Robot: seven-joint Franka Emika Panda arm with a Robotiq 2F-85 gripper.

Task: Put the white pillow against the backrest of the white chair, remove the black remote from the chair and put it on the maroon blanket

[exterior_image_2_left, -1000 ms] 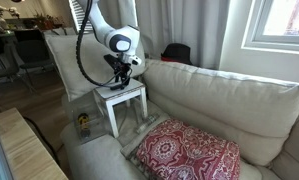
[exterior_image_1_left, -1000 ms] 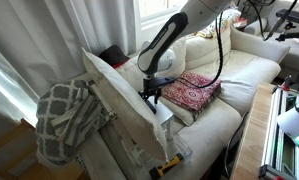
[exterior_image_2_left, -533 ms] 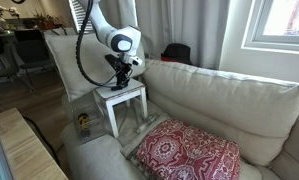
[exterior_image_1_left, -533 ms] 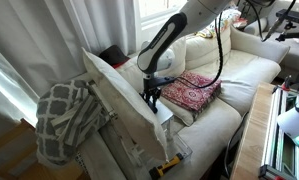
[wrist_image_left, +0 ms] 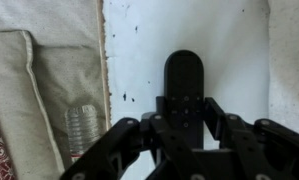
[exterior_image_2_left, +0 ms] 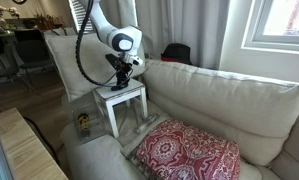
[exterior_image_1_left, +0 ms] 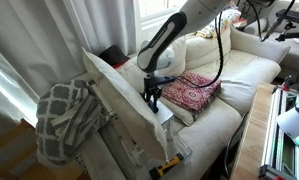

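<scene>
The black remote [wrist_image_left: 183, 78] lies on a small white table [exterior_image_2_left: 129, 96] [exterior_image_1_left: 161, 112] [wrist_image_left: 239, 60] on the cream white chair [exterior_image_2_left: 219, 100] [exterior_image_1_left: 224, 75]. My gripper [wrist_image_left: 183, 128] [exterior_image_1_left: 149, 97] [exterior_image_2_left: 122, 78] is down at the tabletop, its fingers pressed on both sides of the remote's near end. The large white pillow [exterior_image_1_left: 117, 100] [exterior_image_2_left: 69, 58] stands on edge against the table, away from the chair's backrest. The maroon blanket [exterior_image_1_left: 192, 90] [exterior_image_2_left: 189, 150] lies folded on the chair's seat.
A grey-and-white lattice throw [exterior_image_1_left: 64, 120] hangs beside the pillow. A black-and-yellow tool [exterior_image_1_left: 169, 163] lies low by the table. A clear plastic bottle [wrist_image_left: 82, 130] lies next to the table's edge. Curtains and a window are behind the chair.
</scene>
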